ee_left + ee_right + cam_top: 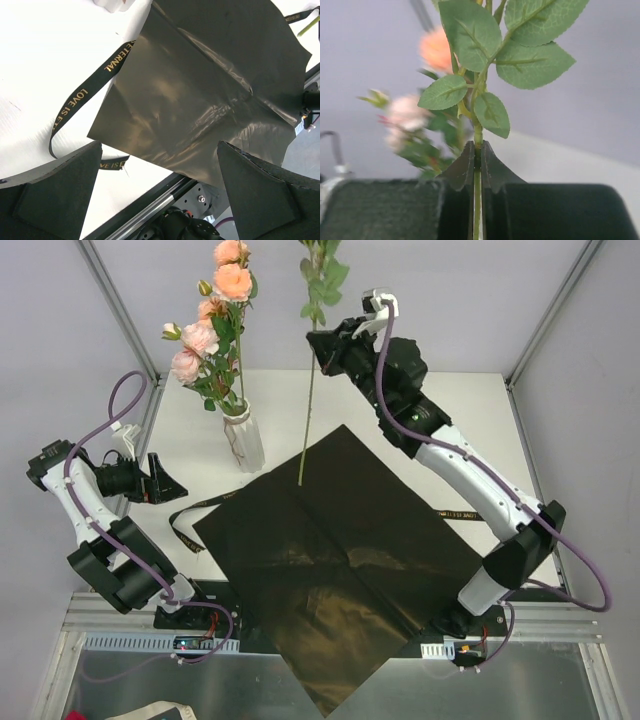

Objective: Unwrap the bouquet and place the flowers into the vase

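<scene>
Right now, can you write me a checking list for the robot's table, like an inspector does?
Surface: white table, its middle covered by the wrap.
Job's things: black wrap lies open and flat; vase stands upright by its far left edge, holding pink roses; one leafy stem hangs upright over the wrap's far corner.
Clutter: loose black ribbon with gold letters beside the wrap.
Grippers: left tool open and empty; right tool shut on the stem.
Cables: purple cables loop along both arms.
Surroundings: metal frame posts, grey walls.
</scene>
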